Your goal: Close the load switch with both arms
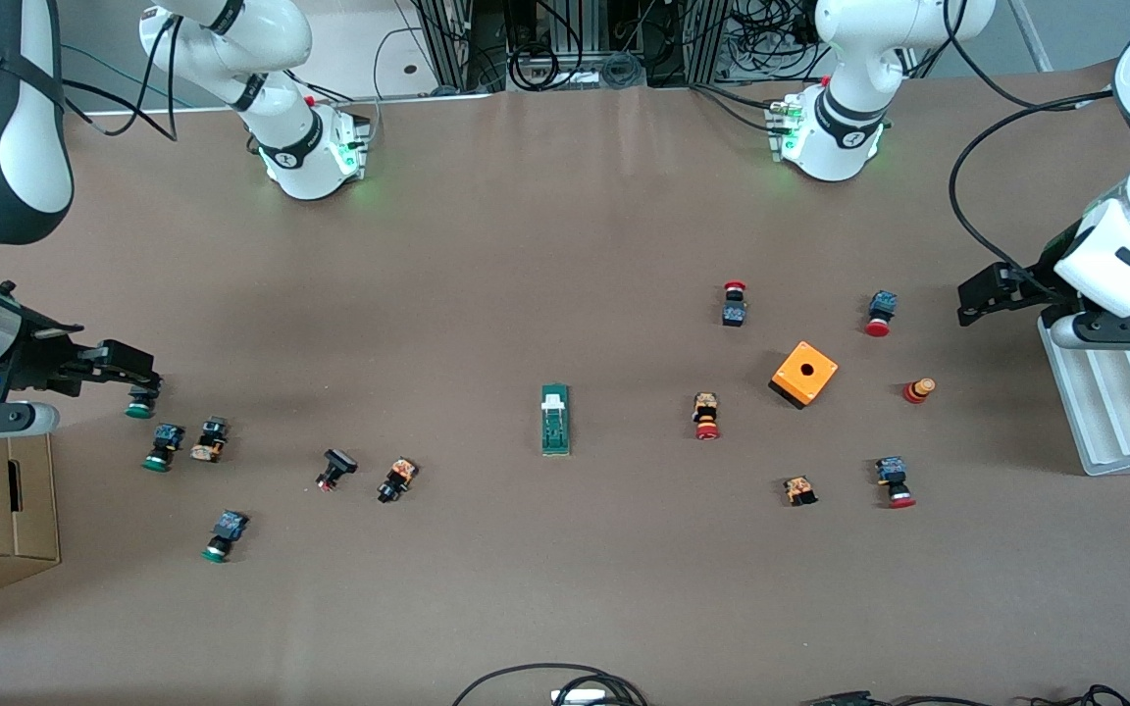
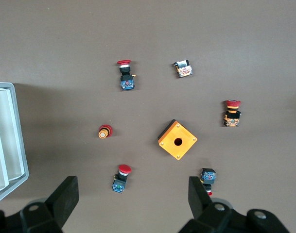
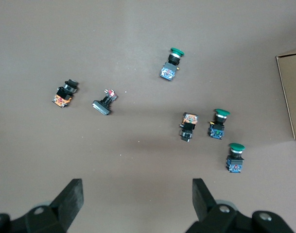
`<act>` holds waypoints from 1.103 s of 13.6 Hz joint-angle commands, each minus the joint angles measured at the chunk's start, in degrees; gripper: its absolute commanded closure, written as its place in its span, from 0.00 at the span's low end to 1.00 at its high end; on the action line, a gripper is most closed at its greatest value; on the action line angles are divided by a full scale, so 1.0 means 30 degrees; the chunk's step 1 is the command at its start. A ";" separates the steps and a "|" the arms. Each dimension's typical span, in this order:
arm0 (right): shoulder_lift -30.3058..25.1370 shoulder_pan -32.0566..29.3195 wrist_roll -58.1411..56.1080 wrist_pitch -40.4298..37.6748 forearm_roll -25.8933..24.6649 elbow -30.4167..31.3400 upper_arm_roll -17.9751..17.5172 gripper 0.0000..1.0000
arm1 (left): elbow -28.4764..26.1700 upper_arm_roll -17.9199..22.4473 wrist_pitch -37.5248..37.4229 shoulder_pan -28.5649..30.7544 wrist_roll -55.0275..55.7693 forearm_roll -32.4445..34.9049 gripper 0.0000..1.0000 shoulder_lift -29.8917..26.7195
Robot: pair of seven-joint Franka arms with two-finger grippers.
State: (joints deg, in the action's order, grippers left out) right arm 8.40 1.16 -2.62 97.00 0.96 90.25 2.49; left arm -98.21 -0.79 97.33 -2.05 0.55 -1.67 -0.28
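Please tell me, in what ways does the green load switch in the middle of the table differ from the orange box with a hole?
The load switch is green, long and narrow, with a white piece at one end; the orange box is squarish with a round hole in its top. The load switch lies apart near the table's middle; the orange box sits toward the left arm's end, among red-capped buttons. Both rest on the table, untouched by either gripper.
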 commanded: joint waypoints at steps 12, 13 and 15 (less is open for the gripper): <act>0.0187 -0.0004 -0.0006 0.0069 -0.0321 -0.0170 -0.0040 0.00 | 0.0216 0.0145 -0.0217 -0.0224 0.0168 -0.0353 0.00 -0.0024; 0.0274 0.0054 -0.0006 0.0244 -0.0321 -0.0170 -0.0040 0.00 | 0.0216 0.0058 -0.0247 -0.0254 0.0081 -0.0323 0.00 0.0034; 0.0566 0.0025 -0.0006 0.0887 -0.0146 -0.0141 -0.0069 0.00 | 0.0217 -0.0119 -0.0305 -0.0225 -0.0212 -0.0352 0.00 0.0035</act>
State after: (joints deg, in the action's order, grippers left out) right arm 8.88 1.18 -2.63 97.87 0.96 90.25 2.46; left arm -98.21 -1.11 97.28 -2.28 0.48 -2.02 -0.26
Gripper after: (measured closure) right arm 0.000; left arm 0.000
